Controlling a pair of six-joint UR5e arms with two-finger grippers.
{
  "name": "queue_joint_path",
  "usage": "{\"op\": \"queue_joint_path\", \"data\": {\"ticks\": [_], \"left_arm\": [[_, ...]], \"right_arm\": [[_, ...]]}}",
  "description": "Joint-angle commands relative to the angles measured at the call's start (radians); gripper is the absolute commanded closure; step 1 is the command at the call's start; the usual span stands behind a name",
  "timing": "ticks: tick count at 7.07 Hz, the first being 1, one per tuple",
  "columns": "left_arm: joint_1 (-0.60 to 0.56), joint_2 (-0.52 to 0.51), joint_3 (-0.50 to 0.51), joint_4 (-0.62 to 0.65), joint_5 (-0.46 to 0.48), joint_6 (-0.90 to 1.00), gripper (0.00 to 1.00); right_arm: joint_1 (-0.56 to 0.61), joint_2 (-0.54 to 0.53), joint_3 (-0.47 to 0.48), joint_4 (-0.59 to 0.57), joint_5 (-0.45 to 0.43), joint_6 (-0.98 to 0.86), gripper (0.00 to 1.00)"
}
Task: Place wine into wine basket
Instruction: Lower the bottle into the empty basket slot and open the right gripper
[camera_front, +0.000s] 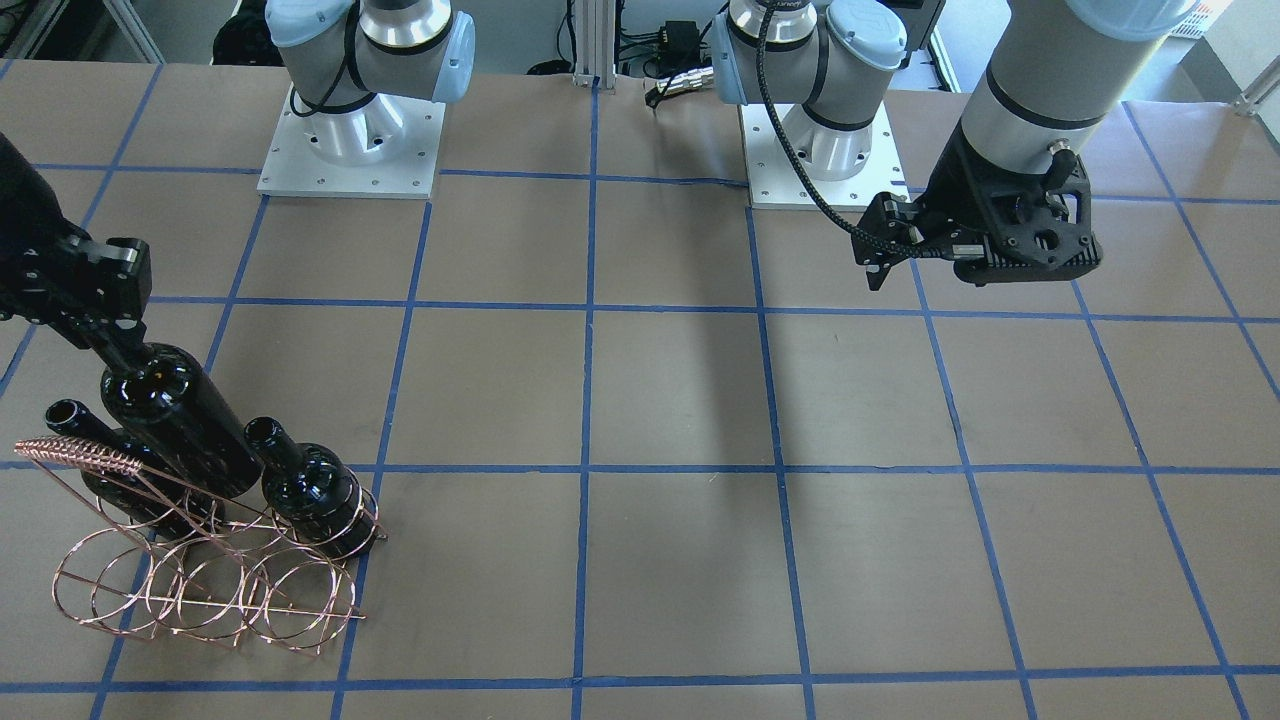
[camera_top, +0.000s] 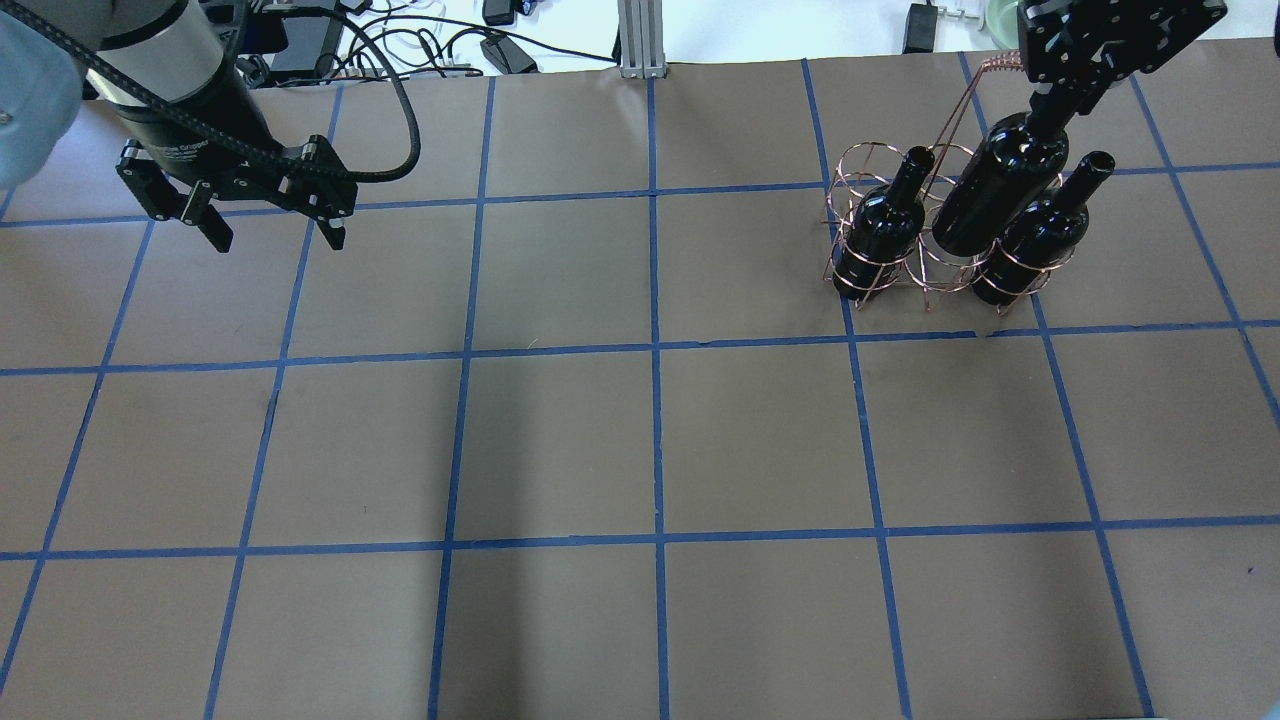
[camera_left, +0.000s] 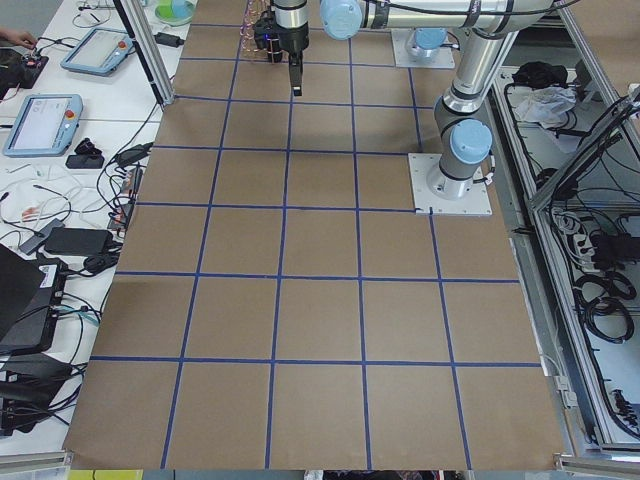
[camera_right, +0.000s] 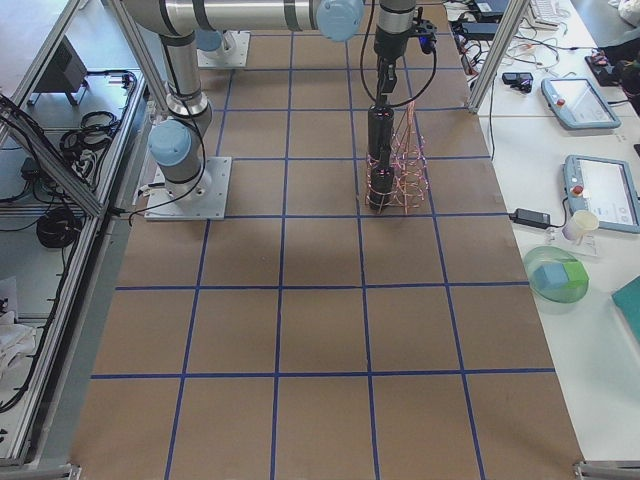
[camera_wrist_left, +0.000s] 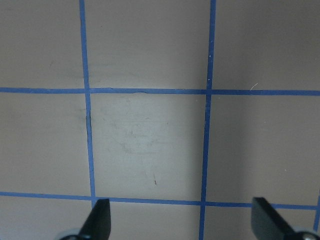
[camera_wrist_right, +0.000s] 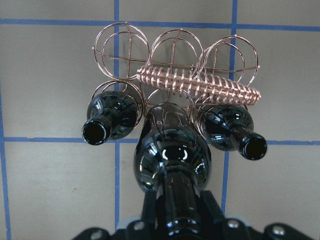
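The table (camera_top: 560, 450) is flat brown paper ruled into large squares by blue tape (camera_top: 655, 300). Most of it lies bare, with wide open room across the middle and the near side.

The wine basket (camera_wrist_right: 200, 82) stands on the robot's right, near the far edge. It is thin copper-coloured wire bent into round hoops in two rows of three, with a coil-wrapped bar handle on top. The row beyond the handle stands open.

The wine bottle (camera_top: 990, 195), glossy dark glass without a label, has its lower body in the middle hoop of the near row. It is tilted and rides higher than its neighbours. Its base is off the table.

Two other bottles (camera_top: 880, 225) (camera_top: 1040, 230) of the same look fill the hoops on either side. They crowd it closely, their open necks leaning outward.

The right gripper (camera_wrist_right: 175, 227) pinches the wine bottle by its narrow neck from above.

The left gripper (camera_top: 278, 240) hangs over bare paper on the robot's left, well apart from the basket. Its black fingers (camera_wrist_left: 97, 220) are spread wide with nothing between them.
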Motion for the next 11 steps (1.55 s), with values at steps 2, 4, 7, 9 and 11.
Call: {"op": "queue_joint_path", "data": {"ticks": [2, 4, 7, 9, 11], "left_arm": [[0.0, 0.0, -0.002, 0.0, 0.0, 0.0, 0.0], [0.0, 0.0, -0.002, 0.0, 0.0, 0.0, 0.0], [0.0, -0.002, -0.002, 0.0, -0.001, 0.0, 0.0], [-0.002, -0.002, -0.02, 0.001, -0.001, 0.0, 0.0], [-0.002, 0.006, -0.028, 0.003, -0.001, 0.0, 0.0]], "right_arm": [[-0.003, 0.038, -0.001, -0.056, -0.015, -0.051, 0.83], [-0.003, 0.038, 0.009, -0.053, -0.019, -0.054, 0.83], [0.0, 0.05, 0.012, -0.054, -0.006, -0.085, 0.83], [0.0, 0.053, 0.037, -0.056, -0.017, -0.086, 0.82], [0.0, 0.067, 0.048, -0.082, -0.017, -0.094, 0.81]]}}
